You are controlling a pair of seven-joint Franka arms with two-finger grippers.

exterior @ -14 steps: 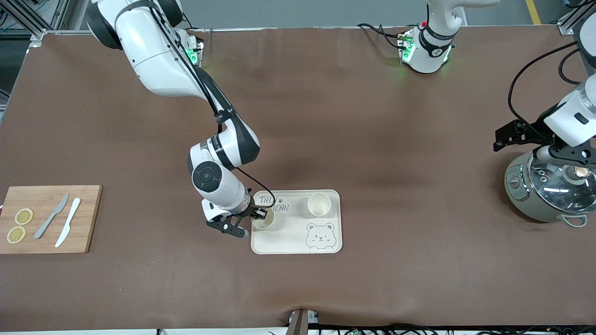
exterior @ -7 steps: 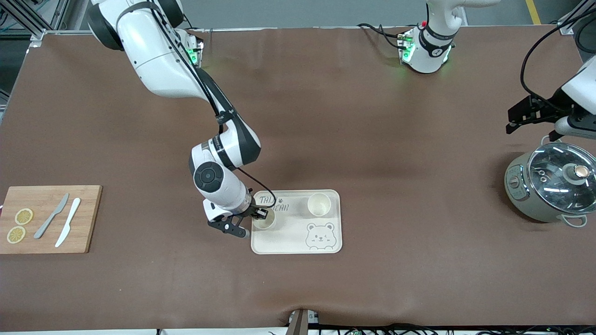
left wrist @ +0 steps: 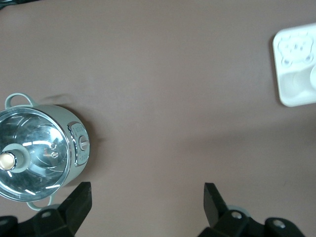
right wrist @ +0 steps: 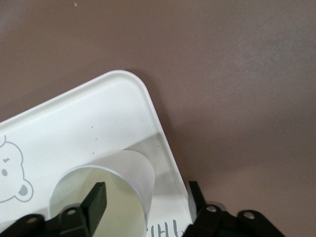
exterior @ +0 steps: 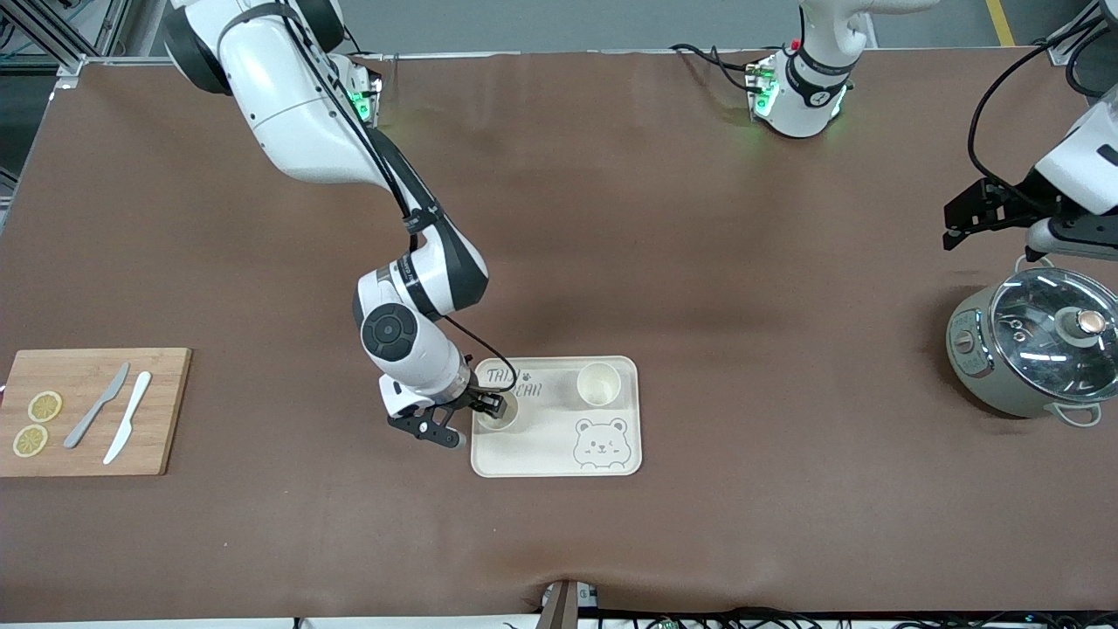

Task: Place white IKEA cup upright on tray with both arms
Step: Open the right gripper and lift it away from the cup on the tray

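**Right hand lets go of the cup; left hand rises a little**

Since a second ago, my right hand (exterior: 493,404) has spread its fingers and released the cup (exterior: 494,418). My left hand (left wrist: 146,190) has risen a little higher in the air.

My right hand is low over the tray (exterior: 550,441), at the edge toward the right arm's end of the desk (exterior: 611,218). Its fingers stand fairly wide and hold nothing. One finger (right wrist: 96,200) hangs inside the cup's mouth. The other finger (right wrist: 196,195) is outside, over the tray's rim. The cup's wall runs between them and I see a gap on both sides of it. The cup stands upright on the tray, right under this hand, beside the grey lettering. A second cup (exterior: 598,383) stands upright on the same tray, a little away from this hand toward the left arm's end. The bear face (exterior: 600,441) is drawn on the tray in front of that second cup, nearer the front camera.

My left hand hangs in the air over bare desk just beside the pot. Its fingers are wide apart and nothing is between them. The pot's glass lid (left wrist: 29,155) is on, off to one side below this hand, and the tray is well away from it.

At the right arm's end of the desk, well apart from my right hand, lies a board (exterior: 87,454). It carries two knives (exterior: 98,404) and two lemon slices (exterior: 44,406).
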